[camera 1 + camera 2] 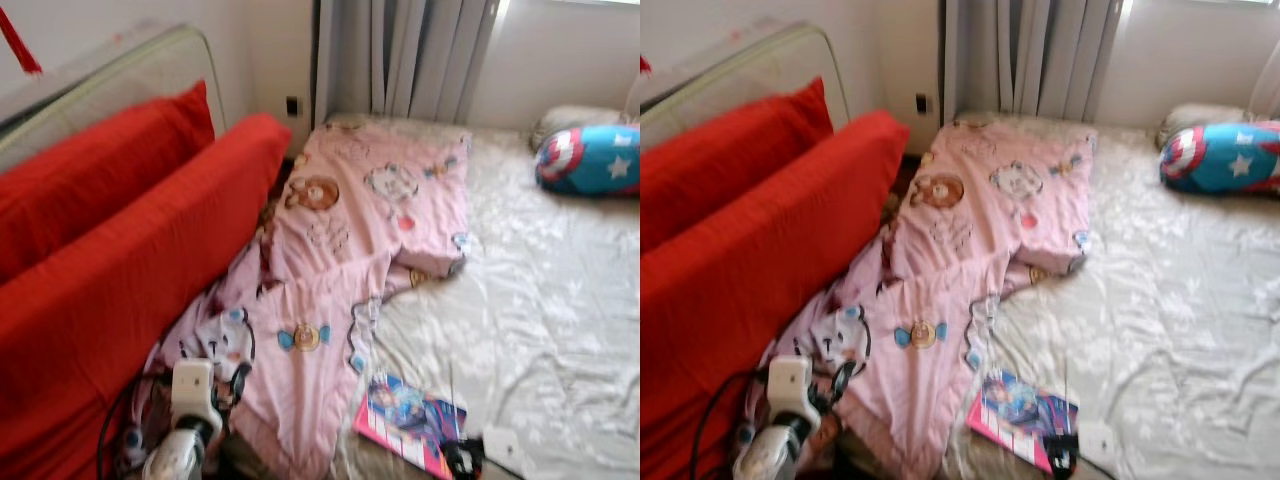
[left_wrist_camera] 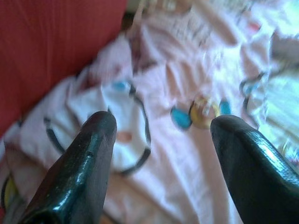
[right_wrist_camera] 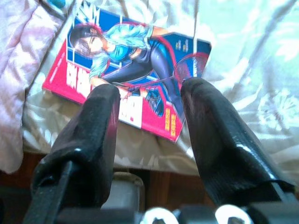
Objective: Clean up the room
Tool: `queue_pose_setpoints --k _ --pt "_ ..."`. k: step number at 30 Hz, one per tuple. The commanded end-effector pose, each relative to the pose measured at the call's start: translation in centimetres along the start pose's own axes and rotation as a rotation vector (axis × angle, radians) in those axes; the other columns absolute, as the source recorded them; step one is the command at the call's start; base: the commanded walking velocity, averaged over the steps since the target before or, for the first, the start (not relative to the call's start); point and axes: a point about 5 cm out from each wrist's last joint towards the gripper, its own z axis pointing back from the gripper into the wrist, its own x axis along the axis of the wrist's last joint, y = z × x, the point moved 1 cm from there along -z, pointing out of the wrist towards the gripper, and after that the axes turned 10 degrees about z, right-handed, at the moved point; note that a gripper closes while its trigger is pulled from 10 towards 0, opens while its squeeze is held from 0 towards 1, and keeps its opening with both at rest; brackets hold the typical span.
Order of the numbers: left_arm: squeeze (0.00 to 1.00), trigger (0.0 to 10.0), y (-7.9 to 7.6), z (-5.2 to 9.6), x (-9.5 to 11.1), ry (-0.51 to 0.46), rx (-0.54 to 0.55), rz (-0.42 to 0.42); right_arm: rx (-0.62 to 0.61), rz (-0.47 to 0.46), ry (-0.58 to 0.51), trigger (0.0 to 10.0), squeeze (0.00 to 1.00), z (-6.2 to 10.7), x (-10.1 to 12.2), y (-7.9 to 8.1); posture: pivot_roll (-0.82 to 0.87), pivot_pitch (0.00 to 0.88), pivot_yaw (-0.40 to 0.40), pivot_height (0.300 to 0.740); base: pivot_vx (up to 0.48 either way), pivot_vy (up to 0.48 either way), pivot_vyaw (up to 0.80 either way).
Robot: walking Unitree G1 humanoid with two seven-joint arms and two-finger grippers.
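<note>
Pink-edged book on the bed: my right gripper, fingers spread and empty, hovers above it; next, descend and grasp. My left gripper, spread and empty, faces the blanket beside the book.

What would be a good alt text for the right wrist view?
The right pincer, open, hovers just above a comic book with a pink and blue cover, lying on a white patterned bedsheet. A pink blanket lies beside the book.

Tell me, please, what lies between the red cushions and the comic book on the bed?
The crumpled pink blanket lies between the red cushions and the comic book, hanging over the mattress edge; the left eye view shows it.
</note>
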Motion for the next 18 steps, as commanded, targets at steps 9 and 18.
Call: queue_pose_setpoints --k 9,18 --pt "0.0 10.0 0.1 0.9 1.0 -0.076 0.013 0.034 -0.037 0.081 -0.542 10.0 0.0 -1.3 11.6 3.4 -0.04 0.0 -0.046 0.74 0.0 0.0 0.0" --pt "0.0 10.0 0.3 0.5 2.6 -0.115 0.033 0.048 -0.018 0.082 -0.543 10.0 0.0 -0.8 10.8 4.1 -0.05 0.0 -0.055 0.74 0.0 0.0 0.0"
